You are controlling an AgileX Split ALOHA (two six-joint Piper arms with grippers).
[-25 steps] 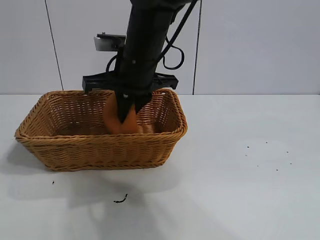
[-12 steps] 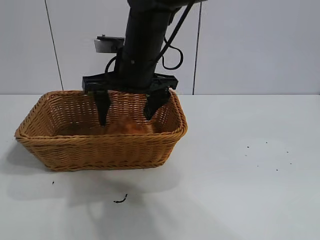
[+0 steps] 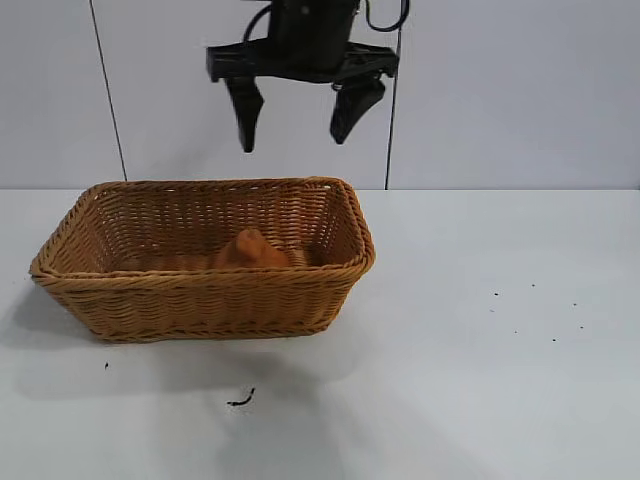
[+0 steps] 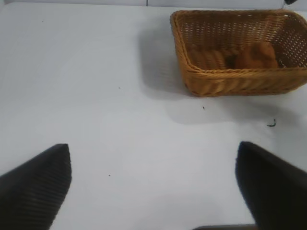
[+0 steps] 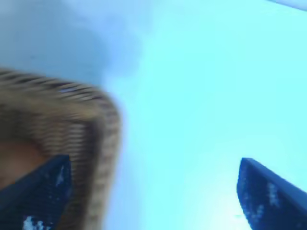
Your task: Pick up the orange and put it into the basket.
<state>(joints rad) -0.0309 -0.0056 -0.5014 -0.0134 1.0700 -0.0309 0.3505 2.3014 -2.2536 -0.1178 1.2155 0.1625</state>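
Orange delivered: we lift our empty right gripper [image 3: 295, 122] clear of the wicker basket [image 3: 200, 300].

The orange [image 3: 250, 250] lies on the basket floor, toward the right end, touching nothing of ours, so we judge the placing done. Our right jaws stand wide and empty high above the braided rim, a pose that suits retreating without snagging the weave. A second ago those jaws were down inside the basket, closed on the fruit; half a second ago they had spread around it. Our left gripper [image 4: 153, 182] hangs over the bare white table [image 3: 480, 380], well away from the basket, fingers spread wide and holding nothing.
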